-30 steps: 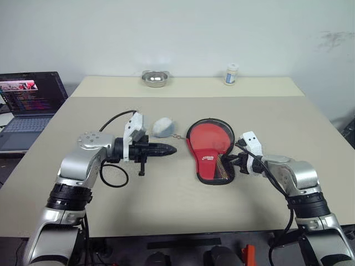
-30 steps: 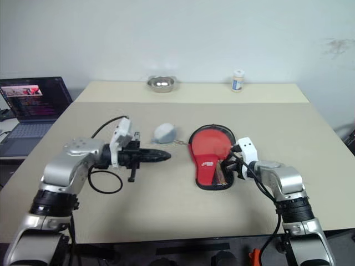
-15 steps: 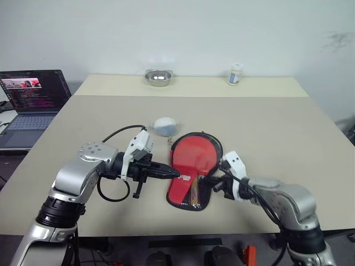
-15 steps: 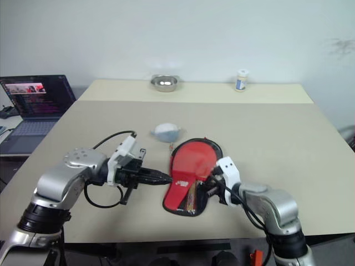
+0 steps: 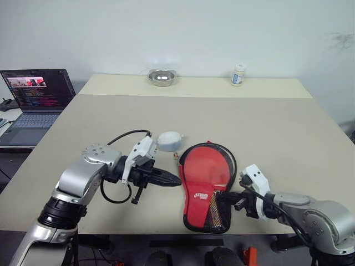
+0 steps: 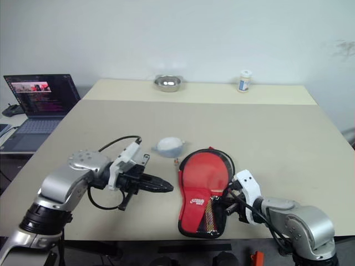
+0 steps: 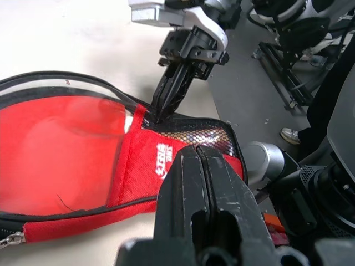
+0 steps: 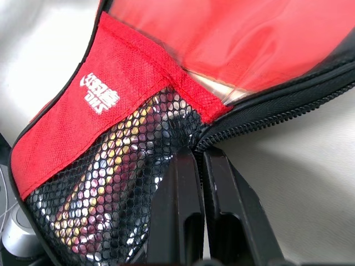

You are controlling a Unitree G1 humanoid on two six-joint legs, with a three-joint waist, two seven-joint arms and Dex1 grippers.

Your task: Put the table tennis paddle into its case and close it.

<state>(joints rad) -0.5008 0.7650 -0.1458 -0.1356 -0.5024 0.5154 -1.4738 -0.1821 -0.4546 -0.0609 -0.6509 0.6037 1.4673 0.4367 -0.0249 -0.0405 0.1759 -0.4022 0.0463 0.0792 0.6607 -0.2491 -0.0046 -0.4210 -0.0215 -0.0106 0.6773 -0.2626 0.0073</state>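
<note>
The case [image 5: 206, 169] lies flat near the table's front edge, red face up, its black zipper rim around it. The table tennis paddle is inside it: its red blade shows through the clear face and its striped handle [image 8: 111, 166] through the mesh. My right gripper [image 5: 236, 199] is shut on the case's rim at the narrow mesh end, right side. My left gripper [image 5: 175, 180] is shut with nothing in it, its tip level with the case's left edge and pointing at it. The left wrist view looks across the red face to the right gripper [image 7: 166, 105].
A grey-white soft ball [image 5: 170, 139] lies just behind the case on the left. A steel bowl [image 5: 161, 77] and a small white bottle [image 5: 238, 75] stand at the table's far edge. An open laptop [image 5: 36, 94] sits off to the left. The case's narrow end is close to the table's front edge [image 5: 166, 233].
My right gripper has drawn back toward the front edge, dragging the case with it. My left gripper has drawn back slightly and stays by the case's left edge. The camera view has shifted.
</note>
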